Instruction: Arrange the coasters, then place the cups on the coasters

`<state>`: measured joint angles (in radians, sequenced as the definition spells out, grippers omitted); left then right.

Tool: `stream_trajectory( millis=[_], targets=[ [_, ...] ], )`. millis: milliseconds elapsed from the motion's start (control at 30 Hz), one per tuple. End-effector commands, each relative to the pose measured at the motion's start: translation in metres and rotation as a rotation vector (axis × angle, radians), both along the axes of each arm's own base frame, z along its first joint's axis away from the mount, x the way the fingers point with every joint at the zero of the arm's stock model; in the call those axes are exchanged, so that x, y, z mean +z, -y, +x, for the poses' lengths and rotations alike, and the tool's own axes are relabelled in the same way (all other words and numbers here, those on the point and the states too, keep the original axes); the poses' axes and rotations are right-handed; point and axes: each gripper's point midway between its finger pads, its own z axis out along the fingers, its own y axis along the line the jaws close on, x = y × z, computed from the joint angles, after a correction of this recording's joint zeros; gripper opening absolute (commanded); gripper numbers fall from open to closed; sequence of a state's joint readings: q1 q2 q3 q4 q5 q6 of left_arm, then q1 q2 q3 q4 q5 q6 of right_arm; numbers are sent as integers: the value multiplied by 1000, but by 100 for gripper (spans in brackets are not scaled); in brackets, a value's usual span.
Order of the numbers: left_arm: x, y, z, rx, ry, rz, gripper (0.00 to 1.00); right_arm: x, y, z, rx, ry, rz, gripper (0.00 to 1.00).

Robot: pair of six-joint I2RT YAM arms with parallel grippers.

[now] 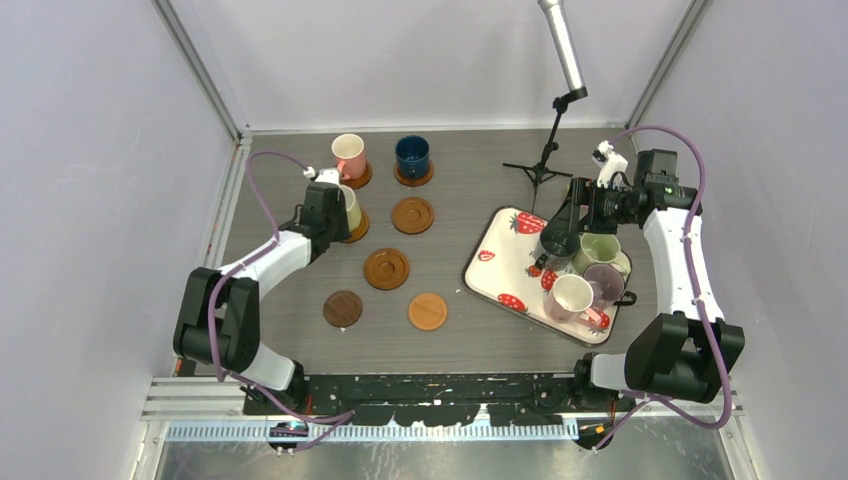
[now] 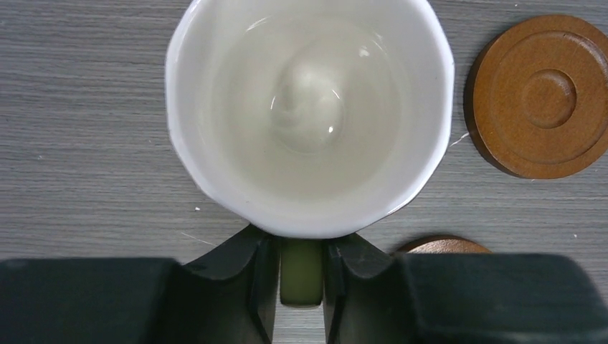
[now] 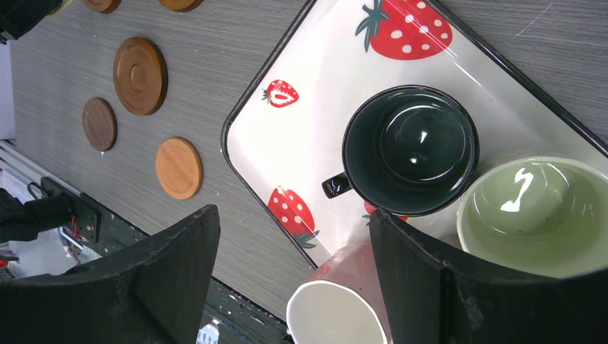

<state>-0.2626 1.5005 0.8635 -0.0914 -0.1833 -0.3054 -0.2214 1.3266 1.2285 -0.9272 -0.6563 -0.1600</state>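
Note:
Pink cup (image 1: 348, 155) and dark blue cup (image 1: 412, 155) stand on the two back coasters. The pale yellow cup (image 1: 350, 208) (image 2: 308, 115) stands on a coaster (image 1: 356, 232). My left gripper (image 1: 338, 205) (image 2: 301, 247) is opening around its handle. Several empty coasters (image 1: 412, 215) (image 1: 386, 268) (image 1: 428, 311), one darker (image 1: 343, 309), lie mid-table. My right gripper (image 1: 568, 222) (image 3: 294, 215) hangs open over the tray's dark grey cup (image 1: 556, 245) (image 3: 409, 150), light green cup (image 1: 600, 250) (image 3: 534, 215), purple cup (image 1: 606, 283) and cream-pink cup (image 1: 570, 297) (image 3: 337, 308).
The white strawberry-print tray (image 1: 495, 270) (image 3: 315, 136) sits at the right, angled. A small black tripod (image 1: 540, 165) with a grey pole stands behind it. Enclosure walls surround the table on three sides.

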Motion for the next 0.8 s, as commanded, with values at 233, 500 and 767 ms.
stream_trajectory(
  millis=[233,500,767],
  targets=[
    [25,-6,10,28,58,29,47,16,-3,4,12,69,1,81],
    [27,-4,8,17,58,22,55,15,-3,4,13,67,1,81],
    [40,0,0,-9,67,-3,70,14,-4,4,15,65,4,81]
  ],
)
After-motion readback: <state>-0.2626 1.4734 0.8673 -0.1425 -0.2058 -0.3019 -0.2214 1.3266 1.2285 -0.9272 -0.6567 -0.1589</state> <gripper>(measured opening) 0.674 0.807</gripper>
